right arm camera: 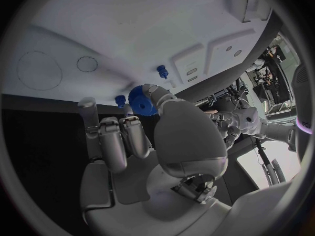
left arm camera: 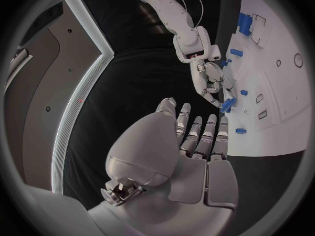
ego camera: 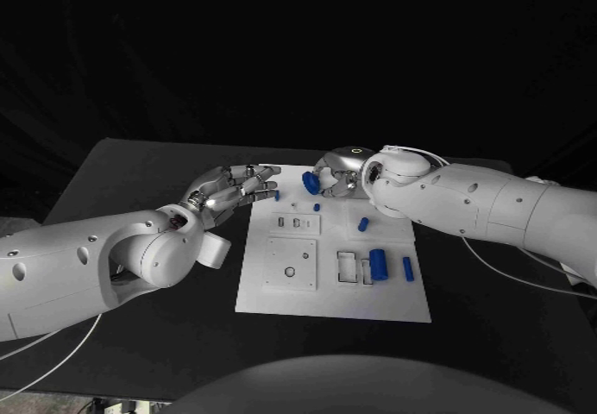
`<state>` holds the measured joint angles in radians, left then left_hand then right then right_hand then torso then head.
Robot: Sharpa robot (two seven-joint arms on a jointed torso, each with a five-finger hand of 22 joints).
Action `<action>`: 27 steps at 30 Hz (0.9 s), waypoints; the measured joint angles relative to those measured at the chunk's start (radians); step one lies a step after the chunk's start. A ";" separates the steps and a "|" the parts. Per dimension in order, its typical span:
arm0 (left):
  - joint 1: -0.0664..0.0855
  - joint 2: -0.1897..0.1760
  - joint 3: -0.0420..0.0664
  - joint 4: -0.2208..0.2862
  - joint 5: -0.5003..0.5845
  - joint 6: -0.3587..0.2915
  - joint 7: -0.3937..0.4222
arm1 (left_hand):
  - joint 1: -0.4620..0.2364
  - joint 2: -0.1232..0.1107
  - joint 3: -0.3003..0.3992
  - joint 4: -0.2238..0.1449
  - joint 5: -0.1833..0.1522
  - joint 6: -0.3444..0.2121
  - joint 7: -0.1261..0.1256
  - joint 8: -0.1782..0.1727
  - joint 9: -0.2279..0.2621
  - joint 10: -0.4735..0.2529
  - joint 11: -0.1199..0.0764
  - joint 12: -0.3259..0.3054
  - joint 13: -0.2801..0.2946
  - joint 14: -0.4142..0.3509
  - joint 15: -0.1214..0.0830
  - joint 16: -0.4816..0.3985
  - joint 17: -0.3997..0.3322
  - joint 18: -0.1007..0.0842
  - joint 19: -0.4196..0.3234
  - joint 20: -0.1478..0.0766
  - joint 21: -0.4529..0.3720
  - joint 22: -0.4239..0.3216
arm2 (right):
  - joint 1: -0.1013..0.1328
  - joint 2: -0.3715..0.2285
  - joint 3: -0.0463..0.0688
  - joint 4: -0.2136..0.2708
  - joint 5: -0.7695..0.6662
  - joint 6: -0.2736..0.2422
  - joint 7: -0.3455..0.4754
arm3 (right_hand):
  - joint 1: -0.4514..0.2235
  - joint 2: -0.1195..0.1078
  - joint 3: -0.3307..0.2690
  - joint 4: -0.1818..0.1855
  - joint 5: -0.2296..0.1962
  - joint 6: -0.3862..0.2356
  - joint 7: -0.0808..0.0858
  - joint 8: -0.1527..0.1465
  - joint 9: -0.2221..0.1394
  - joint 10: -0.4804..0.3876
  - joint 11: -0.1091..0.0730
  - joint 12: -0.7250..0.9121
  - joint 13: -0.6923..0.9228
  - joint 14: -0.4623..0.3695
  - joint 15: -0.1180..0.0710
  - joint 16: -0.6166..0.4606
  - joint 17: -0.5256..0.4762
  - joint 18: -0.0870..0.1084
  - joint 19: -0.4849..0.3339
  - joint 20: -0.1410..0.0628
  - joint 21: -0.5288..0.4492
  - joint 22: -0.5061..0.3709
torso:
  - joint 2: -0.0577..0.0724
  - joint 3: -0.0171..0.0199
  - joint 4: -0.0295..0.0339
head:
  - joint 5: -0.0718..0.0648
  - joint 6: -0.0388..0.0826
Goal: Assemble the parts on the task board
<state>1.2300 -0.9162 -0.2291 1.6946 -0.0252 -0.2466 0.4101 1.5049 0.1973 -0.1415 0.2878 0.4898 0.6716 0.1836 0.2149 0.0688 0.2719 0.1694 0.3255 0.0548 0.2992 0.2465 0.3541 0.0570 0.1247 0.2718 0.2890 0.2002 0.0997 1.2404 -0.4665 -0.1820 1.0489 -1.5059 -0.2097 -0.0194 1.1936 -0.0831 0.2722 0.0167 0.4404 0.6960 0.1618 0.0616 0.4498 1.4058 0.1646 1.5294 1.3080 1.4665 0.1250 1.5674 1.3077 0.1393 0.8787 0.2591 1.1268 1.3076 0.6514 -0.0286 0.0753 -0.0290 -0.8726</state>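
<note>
A: Board [ego camera: 334, 297] lies mid-bench [ego camera: 124, 172]; the right hand [ego camera: 334, 175] pinches a blue disc [ego camera: 310, 182] above its far edge.

B: And the left hand [ego camera: 233, 191]?

A: Spread, holding nothing, beside the far-left corner. I'd turn the disc level, lower it straight over its seat, and steady the board with the left.

B: Any writing?

A: None readable.
</note>
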 measured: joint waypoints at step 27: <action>0.000 -0.002 0.000 -0.001 0.000 0.000 -0.007 | 0.000 0.000 0.003 0.003 0.000 0.000 0.000 0.000 0.000 0.000 0.000 0.000 0.000 0.000 0.000 0.000 0.001 0.000 0.000 0.000 0.000 0.000 | 0.007 -0.010 0.001 0.038 0.024 -0.045 0.008 | 0.007 0.007 -0.009 -0.003 -0.005 0.014 0.014 0.007 -0.010 -0.007 0.007 -0.004 0.000 0.000 0.000 0.000 0.000 0.000 0.000 0.000 0.000 0.000 | 0.000 0.0000 -0.0005 | 0.006 0.000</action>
<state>1.2295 -0.9179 -0.2291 1.6938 -0.0253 -0.2464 0.4034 1.5048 0.1973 -0.1387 0.2906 0.4898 0.6716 0.1836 0.2148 0.0688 0.2719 0.1693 0.3255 0.0547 0.2992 0.2465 0.3541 0.0578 0.1247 0.2718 0.2890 0.2003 0.0997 1.2471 -0.4766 -0.1812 1.0865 -1.4820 -0.2551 -0.0112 1.2008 -0.0759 0.2634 0.0140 0.4359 0.7105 0.1756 0.0686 0.4398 1.3988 0.1715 1.5254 1.3077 1.4665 0.1250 1.5673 1.3074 0.1392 0.8787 0.2590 1.1269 1.3073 0.6512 -0.0286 0.0748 -0.0225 -0.8726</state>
